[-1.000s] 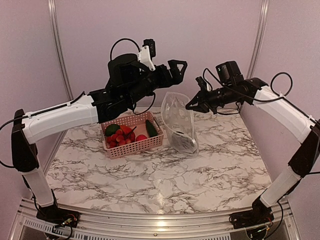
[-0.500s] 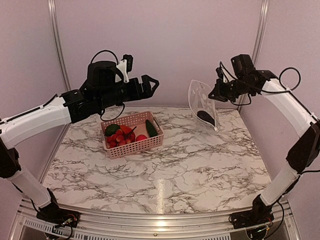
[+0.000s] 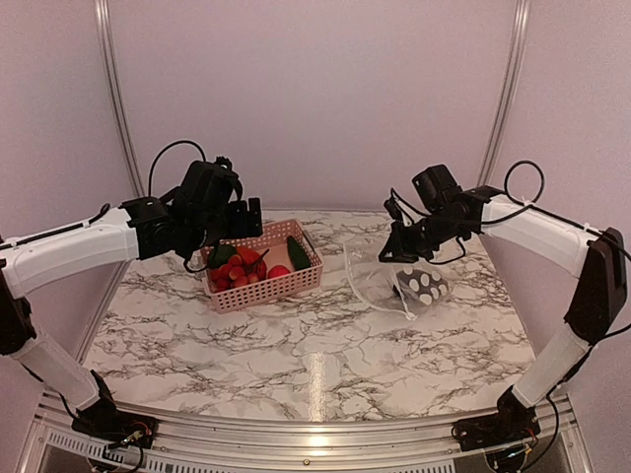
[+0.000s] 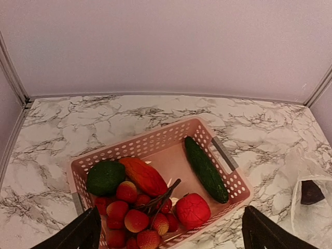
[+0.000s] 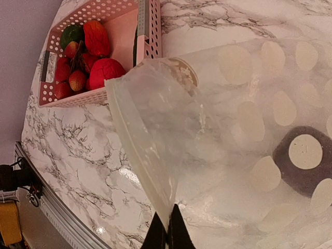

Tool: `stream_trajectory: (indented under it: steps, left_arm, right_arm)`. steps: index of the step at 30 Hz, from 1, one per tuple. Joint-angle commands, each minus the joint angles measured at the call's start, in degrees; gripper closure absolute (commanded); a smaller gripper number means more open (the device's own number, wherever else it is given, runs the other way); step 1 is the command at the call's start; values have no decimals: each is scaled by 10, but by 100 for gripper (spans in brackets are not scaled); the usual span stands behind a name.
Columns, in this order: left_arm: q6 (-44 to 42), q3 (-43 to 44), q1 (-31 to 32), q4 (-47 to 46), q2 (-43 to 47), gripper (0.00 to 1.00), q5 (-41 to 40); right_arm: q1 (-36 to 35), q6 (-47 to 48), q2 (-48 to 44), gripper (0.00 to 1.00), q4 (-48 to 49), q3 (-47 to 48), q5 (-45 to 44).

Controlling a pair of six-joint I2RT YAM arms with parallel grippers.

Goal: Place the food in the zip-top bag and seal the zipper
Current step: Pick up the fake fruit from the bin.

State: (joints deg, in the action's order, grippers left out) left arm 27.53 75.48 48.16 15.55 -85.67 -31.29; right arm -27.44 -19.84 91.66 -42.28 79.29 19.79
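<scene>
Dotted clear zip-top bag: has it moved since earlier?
Yes. The dotted clear bag came down from mid-air to the marble tabletop, right of the pink lattice basket, right pincer shut on its edge.

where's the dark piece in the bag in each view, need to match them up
Top external: dark piece right of centre, inside the bag.
Left wrist: low at the right edge, seen through the bag.
Right wrist: right edge, mid-height, behind white dots.
Shared landmark: pink basket.

The table (image 3: 296, 335) was white marble veined grey, with a glare (image 3: 315, 372) of light near its front. Pale pinkish walls (image 3: 315, 99) stood round it, metal posts (image 3: 113, 99) running up the back corners.
</scene>
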Motion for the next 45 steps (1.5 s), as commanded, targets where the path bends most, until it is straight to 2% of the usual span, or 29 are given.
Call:
stream_trajectory:
  steps: [1, 3, 7, 10, 13, 16, 19, 25, 30, 33, 42, 45]
  left_arm:
    - [-33, -15, -21, 52, 7, 6, -62]
    - [-36, 12, -22, 89, -9, 10, -21]
    - [-26, 42, -22, 154, -34, 27, 75]
    - [41, 71, -23, 246, -38, 30, 86]
    - [52, 29, -23, 230, -13, 31, 122]
    - [22, 20, -22, 206, -12, 38, 139]
    - [-10, 46, -23, 221, -40, 37, 157]
    - [-66, 90, -24, 247, -123, 28, 97]
    - [-135, 205, -30, 296, -214, 25, 101]
    - [-149, 225, -38, 292, -245, 20, 92]
    - [-160, 282, -53, 295, -301, 25, 88]
    - [-166, 289, -70, 291, -310, 27, 137]
  right_arm:
    - [-5, -1, -22, 100, 56, -47, 49]
    - [-5, 4, -27, 100, 61, -57, 55]
    - [-6, 12, -30, 100, 52, -53, 27]
    - [-6, 0, -21, 100, 33, -20, -2]
    - [-7, -13, -20, 100, 30, 0, 2]
    - [-10, -10, -28, 100, 42, -15, 15]
    - [-10, -4, -26, 100, 20, -8, 28]
    - [-10, 37, -18, 100, 27, -1, 33]
    - [-10, 53, 0, 100, -13, 39, 34]
    - [-11, 59, 5, 100, -52, 63, 7]
    - [-11, 60, -6, 100, -95, 90, -34]
    - [-11, 61, 5, 100, -100, 105, -28]
